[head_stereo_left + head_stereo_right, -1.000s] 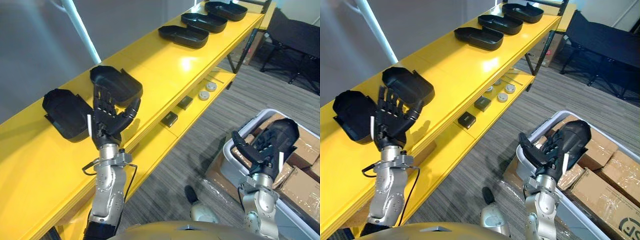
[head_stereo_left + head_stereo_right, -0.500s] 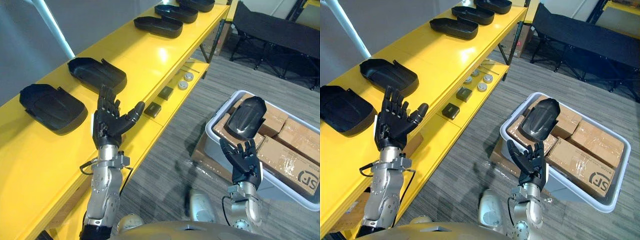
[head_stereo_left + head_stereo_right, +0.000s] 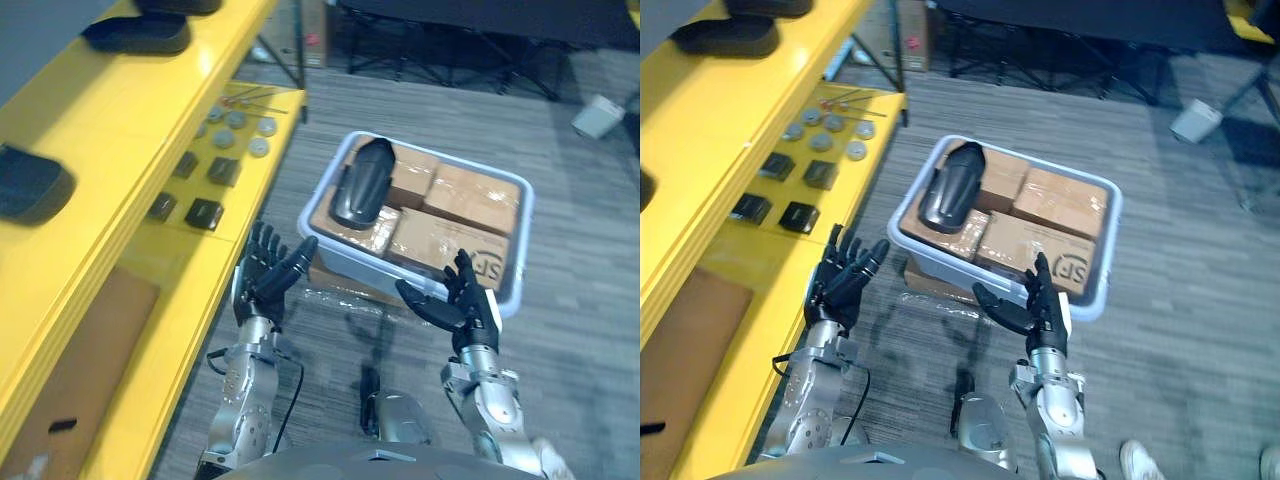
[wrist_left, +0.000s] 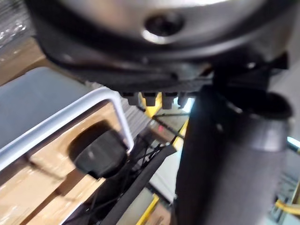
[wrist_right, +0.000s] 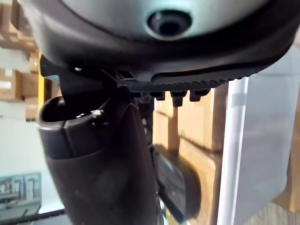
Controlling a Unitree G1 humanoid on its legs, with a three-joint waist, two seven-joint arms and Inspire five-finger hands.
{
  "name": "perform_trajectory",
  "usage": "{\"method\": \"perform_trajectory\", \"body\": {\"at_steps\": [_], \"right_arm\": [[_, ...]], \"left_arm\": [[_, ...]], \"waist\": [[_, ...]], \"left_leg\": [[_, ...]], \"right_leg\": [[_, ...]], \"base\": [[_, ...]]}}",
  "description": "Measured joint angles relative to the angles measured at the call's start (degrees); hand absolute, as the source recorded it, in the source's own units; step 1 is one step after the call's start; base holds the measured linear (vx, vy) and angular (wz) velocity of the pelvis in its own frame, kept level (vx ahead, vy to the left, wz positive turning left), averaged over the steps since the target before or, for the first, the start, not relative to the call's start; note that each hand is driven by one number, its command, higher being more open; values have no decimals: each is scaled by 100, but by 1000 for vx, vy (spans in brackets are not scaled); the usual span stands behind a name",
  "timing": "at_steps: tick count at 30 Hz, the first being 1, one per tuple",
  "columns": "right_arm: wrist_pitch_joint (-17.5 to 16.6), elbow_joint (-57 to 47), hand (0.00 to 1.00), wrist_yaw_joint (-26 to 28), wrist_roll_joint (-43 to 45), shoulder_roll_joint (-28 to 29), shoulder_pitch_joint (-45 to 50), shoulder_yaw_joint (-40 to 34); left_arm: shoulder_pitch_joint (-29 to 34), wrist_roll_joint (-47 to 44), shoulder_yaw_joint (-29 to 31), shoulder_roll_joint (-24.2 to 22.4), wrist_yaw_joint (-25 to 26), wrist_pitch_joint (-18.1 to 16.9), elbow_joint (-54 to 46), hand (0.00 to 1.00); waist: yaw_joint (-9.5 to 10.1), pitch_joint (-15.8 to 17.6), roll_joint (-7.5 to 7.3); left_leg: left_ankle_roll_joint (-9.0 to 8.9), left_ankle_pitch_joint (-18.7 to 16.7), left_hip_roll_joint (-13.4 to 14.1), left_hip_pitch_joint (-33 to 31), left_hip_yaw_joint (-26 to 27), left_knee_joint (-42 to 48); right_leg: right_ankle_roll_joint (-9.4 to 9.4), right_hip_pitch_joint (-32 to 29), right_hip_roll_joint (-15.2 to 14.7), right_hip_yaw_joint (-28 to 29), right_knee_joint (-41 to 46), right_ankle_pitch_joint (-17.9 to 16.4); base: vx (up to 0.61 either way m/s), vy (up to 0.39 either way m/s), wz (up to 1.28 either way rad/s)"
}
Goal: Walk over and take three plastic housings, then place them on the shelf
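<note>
1. Black housing (image 3: 362, 185) lies loose on cardboard boxes (image 3: 455, 195) inside a pale bin (image 3: 522, 240) on the floor, towards the bin's far left corner. Resting on the box tops keeps it exposed, so it looks easy to lift from above.
2. Empty left hand (image 3: 268, 278): fingers spread and raised, just short of the bin's near left corner.
3. Empty right hand (image 3: 468, 308): fingers spread, thumb out, over the bin's near rim.
4. Judgement: both are held open, ready for a reach. The housing is well apart from either, so a lean or a step closer seems needed first.
5. Yellow shelf (image 3: 110, 110) runs along the robot's left, with a placed housing (image 3: 135, 32) far along it and another (image 3: 28, 182) nearer. The bare top between them leaves room.
6. Small parts (image 3: 205, 212) sit on the lower ledge, likely best avoided.
</note>
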Motion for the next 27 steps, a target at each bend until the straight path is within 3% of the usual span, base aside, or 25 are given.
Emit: {"method": "perform_trajectory", "body": {"at_steps": [3,9,11,13,17,21,27], "right_arm": [[2,-9,100,-112,-14,20,60,38],[-10,53,100,-804,-206,109,-200,296],[-55,262,100,-1059,-207,119,-552,252],[-57,854,100,-1364,-184,214,-1122,-2],[-53,1762,100,-1697,100,164,-2218,-643],[5,2964,100,-1918,566,-775,-4175,-1088],[-3,4444,100,-1434,1252,-2080,-5969,-977]], "left_arm": [[-140,-2,-78,26,-8,-2,-5,100],[-302,27,-43,136,-164,-1,-15,100],[-317,44,-21,147,-219,15,-120,100],[-339,134,-23,261,-245,53,-232,100],[-355,253,-1,407,-268,229,-234,100],[-577,249,-18,532,-397,274,-227,100],[-582,247,-161,520,-742,262,-70,100]], "waist": [[-25,-6,-29],[14,-2,-14],[28,19,-52],[160,81,-156],[304,246,-231],[439,730,-220],[625,1098,-5]], "left_leg": [[-160,139,-177,80,-59,-353],[-153,281,-569,87,-56,-763],[-149,277,-684,-9,-78,-748],[-100,264,-803,-135,-100,-703],[-33,198,-886,-501,-253,-386],[-6,156,-897,-1018,-476,78],[18,65,-863,-1468,-738,499]], "right_leg": [[122,-174,-46,21,-52,266],[323,-154,-295,-8,-482,747],[390,-98,-388,-25,-775,972],[444,24,-496,-78,-1232,1279],[447,42,-603,-209,-1553,1542],[412,-122,-627,-363,-1620,1705],[392,-206,-615,-566,-1661,1830]], "base": [[-1,38,-29],[-27,114,1],[-84,131,3],[-110,108,7],[-107,54,23],[-112,3,22],[-92,29,18]]}}
